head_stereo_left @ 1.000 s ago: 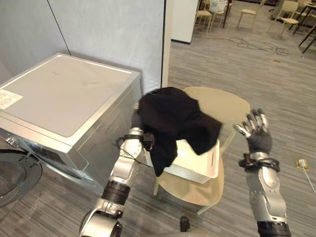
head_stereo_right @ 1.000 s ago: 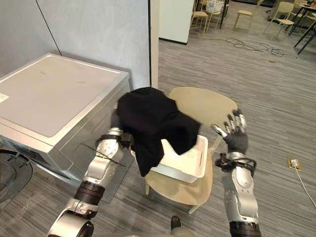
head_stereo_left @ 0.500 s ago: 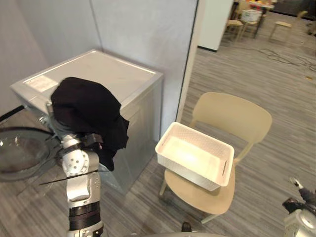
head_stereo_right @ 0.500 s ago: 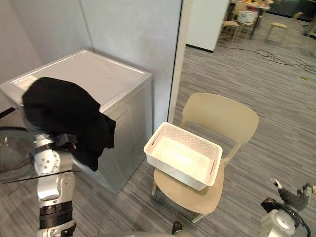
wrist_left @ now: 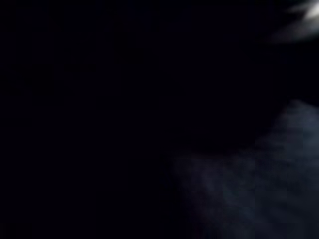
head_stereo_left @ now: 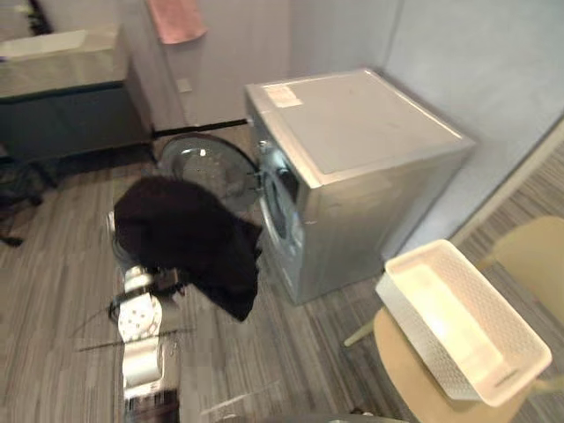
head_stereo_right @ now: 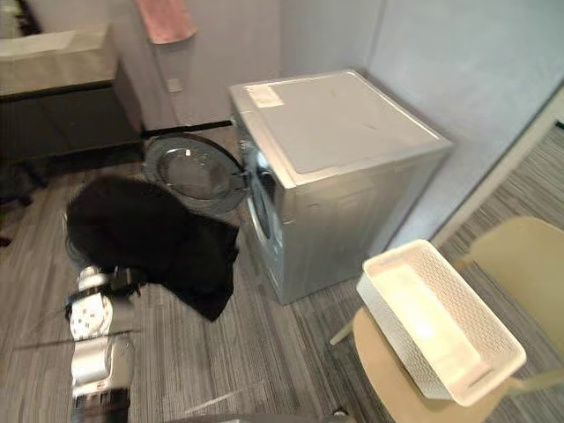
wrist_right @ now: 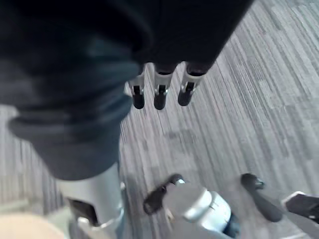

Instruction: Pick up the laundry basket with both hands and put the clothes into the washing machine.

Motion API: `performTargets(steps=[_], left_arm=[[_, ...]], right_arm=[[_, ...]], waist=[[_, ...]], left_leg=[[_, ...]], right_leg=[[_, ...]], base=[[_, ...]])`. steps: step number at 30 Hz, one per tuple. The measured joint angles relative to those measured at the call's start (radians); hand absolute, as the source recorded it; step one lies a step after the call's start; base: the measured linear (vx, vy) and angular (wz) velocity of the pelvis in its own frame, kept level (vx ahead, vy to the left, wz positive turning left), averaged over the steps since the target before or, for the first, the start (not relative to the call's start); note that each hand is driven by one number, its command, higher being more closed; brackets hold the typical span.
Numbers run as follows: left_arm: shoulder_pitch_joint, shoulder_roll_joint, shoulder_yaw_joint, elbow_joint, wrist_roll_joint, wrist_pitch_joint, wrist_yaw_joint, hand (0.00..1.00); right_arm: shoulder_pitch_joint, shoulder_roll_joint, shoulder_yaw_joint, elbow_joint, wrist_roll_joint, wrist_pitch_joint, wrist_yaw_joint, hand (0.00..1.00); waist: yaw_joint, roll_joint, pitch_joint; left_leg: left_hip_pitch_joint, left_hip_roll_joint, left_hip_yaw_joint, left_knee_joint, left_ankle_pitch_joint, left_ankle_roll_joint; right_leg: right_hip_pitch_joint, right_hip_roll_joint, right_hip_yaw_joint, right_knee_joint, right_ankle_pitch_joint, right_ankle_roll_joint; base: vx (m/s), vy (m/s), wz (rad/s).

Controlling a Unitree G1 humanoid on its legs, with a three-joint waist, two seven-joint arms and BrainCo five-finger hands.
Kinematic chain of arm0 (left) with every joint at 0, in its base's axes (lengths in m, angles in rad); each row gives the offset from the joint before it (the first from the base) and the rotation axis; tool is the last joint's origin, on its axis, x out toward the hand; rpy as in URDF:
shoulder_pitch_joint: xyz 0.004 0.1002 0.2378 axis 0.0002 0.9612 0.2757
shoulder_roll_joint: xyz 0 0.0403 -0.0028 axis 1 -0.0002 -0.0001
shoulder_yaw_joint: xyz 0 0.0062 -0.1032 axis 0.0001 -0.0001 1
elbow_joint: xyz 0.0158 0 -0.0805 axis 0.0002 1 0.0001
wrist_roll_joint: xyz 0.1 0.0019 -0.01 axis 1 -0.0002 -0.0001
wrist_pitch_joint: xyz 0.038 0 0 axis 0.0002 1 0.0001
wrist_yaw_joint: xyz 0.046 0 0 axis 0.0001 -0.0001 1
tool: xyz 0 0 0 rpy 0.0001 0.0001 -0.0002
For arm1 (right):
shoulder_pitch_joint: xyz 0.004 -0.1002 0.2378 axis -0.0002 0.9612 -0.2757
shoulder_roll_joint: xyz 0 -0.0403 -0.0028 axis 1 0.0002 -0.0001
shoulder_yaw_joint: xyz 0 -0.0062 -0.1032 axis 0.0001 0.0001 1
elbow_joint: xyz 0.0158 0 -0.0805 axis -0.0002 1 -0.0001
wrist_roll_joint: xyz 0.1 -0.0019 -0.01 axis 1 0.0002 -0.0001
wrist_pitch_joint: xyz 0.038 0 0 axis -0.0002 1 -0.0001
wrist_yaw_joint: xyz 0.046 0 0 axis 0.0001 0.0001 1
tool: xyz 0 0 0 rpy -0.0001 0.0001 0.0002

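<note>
Fingers [wrist_right: 137, 92] of the right hand [wrist_right: 160, 82] hang straight and loose, holding nothing, dark tips aimed down at the grey plank floor [wrist_right: 234, 99].

Across to the left hand: it's buried under the black garment [head_stereo_left: 189, 233], so whether it grips the cloth cannot be told. The left arm [head_stereo_left: 141, 330] stands upright beneath it. The garment sits humped over that hand, clear of the floor. Its long axis slants from the hump down to a hanging tail on the robot's right, and the tail points at the floor.

Just behind the cloth stands the round glass door [head_stereo_left: 207, 167], swung wide open at the front of the washing machine [head_stereo_left: 352, 167]. The drum opening [head_stereo_left: 278, 198] is just beside the garment's right edge.

Further right, well apart from the garment, the white laundry basket [head_stereo_left: 458, 326] rests on the seat of the beige chair [head_stereo_left: 397, 361]. Its long axis runs from far left to near right.

A pink towel [head_stereo_left: 179, 18] hangs on the far wall to the right of a dark cabinet [head_stereo_left: 70, 119].

What's changed? A second ago the garment was spilling over the basket, with the right hand raised open beside the chair. Half a second ago the basket was already bare and the cloth showed against the machine's top corner. The head camera has swung left since then, bringing the machine's front and door into sight. The basket is on the chair as before.
</note>
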Motion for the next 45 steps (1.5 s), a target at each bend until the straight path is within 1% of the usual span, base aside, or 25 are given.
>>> performTargets(steps=[1,4,5,6,7,8,9,11,16,21,23,25,27,29,31,33,35,36,37,39,41,42,43,44,45], left_arm=[[0.008,0.000,-0.021,0.003,-0.011,0.010,-0.016,1.00],[0.015,-0.001,-0.108,0.017,-0.016,0.016,-0.033,1.00],[0.023,-0.001,-0.154,0.026,-0.017,0.016,-0.039,1.00],[0.025,-0.002,-0.238,0.055,-0.022,0.018,-0.045,1.00],[0.027,-0.013,-0.278,0.061,-0.024,0.017,-0.047,1.00],[0.026,-0.019,-0.339,0.067,-0.025,0.013,-0.054,1.00],[0.022,-0.025,-0.367,0.076,-0.035,0.005,-0.060,1.00],[0.019,-0.036,-0.390,0.111,-0.054,0.003,-0.061,1.00],[-0.001,-0.064,-0.424,0.169,-0.056,0.012,-0.060,1.00],[-0.062,-0.070,-0.484,0.215,-0.056,0.024,-0.062,1.00],[-0.064,-0.084,-0.512,0.230,-0.064,0.031,-0.063,1.00],[-0.060,-0.118,-0.534,0.231,-0.068,0.037,-0.064,1.00],[-0.047,-0.120,-0.519,0.231,-0.081,0.038,-0.065,1.00],[-0.002,-0.121,-0.455,0.230,-0.094,0.041,-0.062,1.00],[0.016,-0.122,-0.432,0.230,-0.094,0.044,-0.061,1.00],[0.026,-0.122,-0.427,0.230,-0.096,0.047,-0.061,1.00],[0.033,-0.121,-0.428,0.234,-0.097,0.053,-0.062,1.00],[0.038,-0.119,-0.428,0.246,-0.097,0.054,-0.063,1.00],[0.044,-0.118,-0.427,0.249,-0.098,0.054,-0.063,1.00],[0.061,-0.111,-0.427,0.273,-0.112,0.058,-0.066,1.00],[0.078,-0.105,-0.418,0.287,-0.134,0.067,-0.064,1.00],[0.086,-0.103,-0.423,0.306,-0.135,0.069,-0.064,1.00],[0.095,-0.110,-0.425,0.316,-0.135,0.071,-0.064,1.00],[0.090,-0.081,-0.419,0.339,-0.136,0.079,-0.064,1.00],[0.095,-0.050,-0.409,0.344,-0.138,0.083,-0.061,1.00]], right_arm=[[-0.012,0.022,0.101,-0.032,-0.002,0.004,0.010,0.00],[-0.021,0.045,0.308,-0.091,-0.013,-0.004,0.009,0.00],[-0.022,0.055,0.396,-0.140,-0.027,-0.014,0.009,0.00],[-0.005,0.063,0.508,-0.206,-0.034,-0.031,0.007,0.00],[0.000,0.063,0.556,-0.227,-0.029,-0.040,-0.007,0.00],[0.010,0.067,0.635,-0.262,-0.025,-0.059,-0.023,0.00],[0.010,0.092,0.714,-0.294,-0.007,-0.072,-0.039,0.00],[0.014,0.118,0.812,-0.331,0.022,-0.092,-0.070,0.00],[0.020,0.099,0.971,-0.453,0.046,-0.110,-0.094,0.00],[0.054,0.106,1.009,-0.489,0.041,-0.105,-0.110,0.00],[0.057,0.086,1.019,-0.492,0.037,-0.106,-0.110,0.00],[0.061,0.080,1.020,-0.495,0.036,-0.106,-0.111,0.00],[0.065,0.069,1.028,-0.497,0.036,-0.107,-0.113,0.00],[0.059,0.045,1.081,-0.539,0.036,-0.110,-0.114,0.00],[0.057,0.045,1.087,-0.555,0.035,-0.111,-0.115,0.00],[0.052,0.040,1.101,-0.556,0.033,-0.109,-0.118,0.00],[0.038,0.042,1.129,-0.556,0.025,-0.109,-0.125,0.00],[0.023,0.044,1.145,-0.552,0.012,-0.109,-0.130,0.00],[0.013,0.049,1.147,-0.546,0.008,-0.109,-0.132,0.00],[-0.041,0.057,1.143,-0.499,-0.002,-0.111,-0.131,0.00],[-0.074,0.057,1.143,-0.475,-0.006,-0.112,-0.132,0.00],[-0.078,0.055,1.138,-0.455,-0.013,-0.120,-0.133,0.00],[-0.079,0.048,1.132,-0.446,-0.013,-0.127,-0.133,0.00],[-0.105,0.072,1.122,-0.412,-0.022,-0.128,-0.134,0.00],[-0.102,0.110,1.115,-0.405,-0.029,-0.126,-0.131,0.00]], waist=[[-0.008,-0.017,0.006],[-0.007,-0.014,0.018],[0.003,-0.007,0.034],[-0.007,0.018,0.048],[-0.007,0.032,0.050],[-0.010,0.043,0.050],[-0.014,0.036,0.054],[-0.017,0.005,0.063],[-0.013,0.023,0.085],[-0.031,-0.001,0.072],[-0.039,0.028,0.063],[-0.036,0.038,0.065],[-0.019,0.049,0.069],[0.012,0.057,0.071],[0.028,0.055,0.070],[0.039,0.052,0.069],[0.046,0.032,0.074],[0.047,0.015,0.071],[0.046,0.004,0.068],[0.052,-0.010,0.064],[0.056,-0.002,0.059],[0.056,0.029,0.038],[0.055,0.048,0.025],[0.044,0.004,0.020],[0.045,-0.022,0.014]], left_leg=[[-0.033,-0.031,-0.039,0.002,0.001,0.007],[-0.078,-0.067,-0.113,0.040,-0.011,0.039],[-0.065,-0.087,-0.144,0.040,-0.019,0.052],[-0.038,-0.121,-0.196,0.019,-0.020,0.074],[-0.031,-0.132,-0.222,0.009,-0.016,0.083],[-0.031,-0.158,-0.280,-0.007,-0.004,0.102],[-0.031,-0.186,-0.321,-0.026,0.004,0.119],[-0.017,-0.218,-0.363,-0.037,0.009,0.123],[0.037,-0.200,-0.417,-0.048,-0.028,0.108],[0.131,-0.161,-0.464,-0.080,-0.083,0.029],[0.156,-0.117,-0.458,-0.036,-0.094,0.011],[0.058,-0.055,-0.440,0.269,-0.058,-0.014],[-0.024,0.013,-0.448,0.584,0.101,0.023],[-0.132,0.069,-0.453,0.926,0.145,0.042],[-0.186,0.087,-0.434,0.998,0.141,0.046],[-0.254,0.111,-0.410,0.921,0.119,0.068],[-0.275,0.101,-0.399,0.704,0.107,0.084],[-0.266,0.056,-0.428,0.521,0.104,0.078],[-0.261,0.026,-0.461,0.422,0.096,0.064],[-0.241,-0.092,-0.721,0.081,0.109,0.036],[-0.214,-0.110,-0.893,-0.075,0.149,-0.024],[-0.194,-0.106,-0.959,-0.138,0.213,-0.063],[-0.194,-0.090,-0.961,-0.140,0.241,-0.100],[-0.207,-0.116,-0.881,-0.063,0.155,-0.164],[-0.208,-0.123,-0.803,-0.019,0.122,-0.134]], right_leg=[[-0.003,-0.015,-0.006,0.000,0.000,-0.001],[-0.004,-0.036,0.016,0.041,-0.016,-0.031],[-0.008,-0.064,0.074,0.117,-0.028,-0.073],[-0.049,-0.101,0.231,0.268,-0.034,-0.140],[-0.088,-0.099,0.349,0.332,-0.052,-0.152],[-0.129,-0.030,0.593,0.407,-0.163,-0.082],[-0.165,0.054,0.753,0.461,-0.253,-0.050],[-0.201,0.148,0.842,0.496,-0.317,-0.025],[-0.320,0.248,0.645,0.410,-0.317,-0.028],[-0.270,0.206,0.522,0.294,-0.159,-0.079],[-0.241,0.230,0.482,0.315,-0.207,-0.103],[-0.182,0.257,0.446,0.320,-0.255,-0.137],[-0.109,0.296,0.454,0.333,-0.302,-0.176],[-0.025,0.334,0.530,0.320,-0.335,-0.204],[0.019,0.334,0.581,0.288,-0.341,-0.199],[0.062,0.329,0.639,0.240,-0.342,-0.197],[0.095,0.312,0.709,0.211,-0.341,-0.195],[0.104,0.291,0.753,0.205,-0.341,-0.184],[0.104,0.279,0.781,0.205,-0.344,-0.169],[0.098,0.248,0.914,0.210,-0.355,-0.103],[0.088,0.247,1.005,0.236,-0.381,-0.057],[0.087,0.253,1.061,0.246,-0.405,-0.017],[0.082,0.258,1.094,0.246,-0.414,0.000],[0.074,0.210,1.154,0.255,-0.428,0.025],[0.044,0.177,1.210,0.268,-0.388,0.066]], base=[[-0.08,0.268,0.82],[-0.03,0.211,0.76],[0.00,0.222,1.15],[0.03,0.184,1.11],[0.09,0.153,1.48],[0.10,0.106,1.46],[0.10,0.053,1.48],[0.10,-0.068,1.17],[0.15,-0.098,0.39],[0.35,-0.262,0.30],[0.42,-0.257,0.30],[0.43,-0.233,0.44],[0.40,-0.165,-0.21],[0.41,-0.104,-0.95],[0.33,-0.036,-0.85],[0.31,0.026,-0.75],[0.37,0.120,-0.85],[0.35,0.152,-0.96],[0.36,0.200,-1.09],[0.36,0.282,-1.31],[0.37,0.409,-1.63],[0.39,0.478,-1.69],[0.39,0.685,-1.49],[0.28,0.579,-1.53],[0.27,0.661,-1.47]])
